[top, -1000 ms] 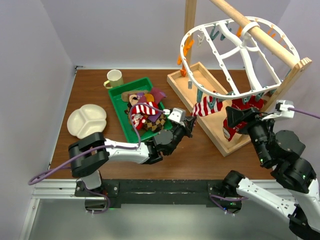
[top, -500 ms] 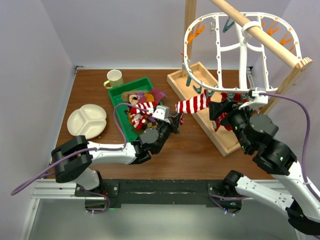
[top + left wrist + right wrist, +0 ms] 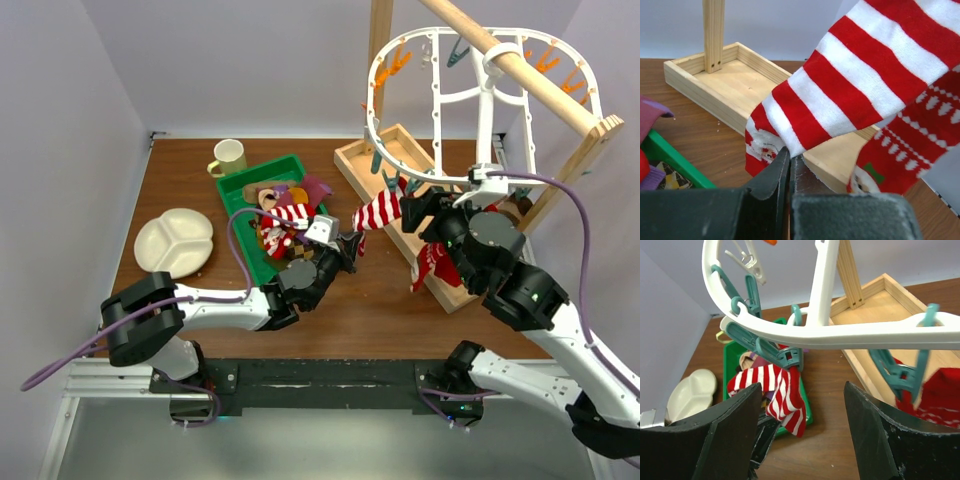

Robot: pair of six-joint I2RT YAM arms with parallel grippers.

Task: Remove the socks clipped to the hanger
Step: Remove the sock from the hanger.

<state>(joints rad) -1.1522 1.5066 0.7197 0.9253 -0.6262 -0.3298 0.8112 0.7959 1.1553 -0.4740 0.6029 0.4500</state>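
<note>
The white oval hanger hangs from the wooden rail and shows as a white rim in the right wrist view. A red-and-white striped sock is held in a teal clip on that rim. My left gripper is shut on the sock's lower edge, its jaws pressed together. A red Santa-patterned sock hangs under another teal clip. It also shows in the left wrist view. My right gripper is open and empty just below the rim.
A green tray holding several loose socks sits left of centre. A mug and a white divided plate stand further left. The wooden stand's base tray and its diagonal rail fill the right side.
The hanger has tipped up and swung. My left gripper has pulled the striped sock leftwards. My right gripper has moved left under the rim, and the red sock now hangs lower.
</note>
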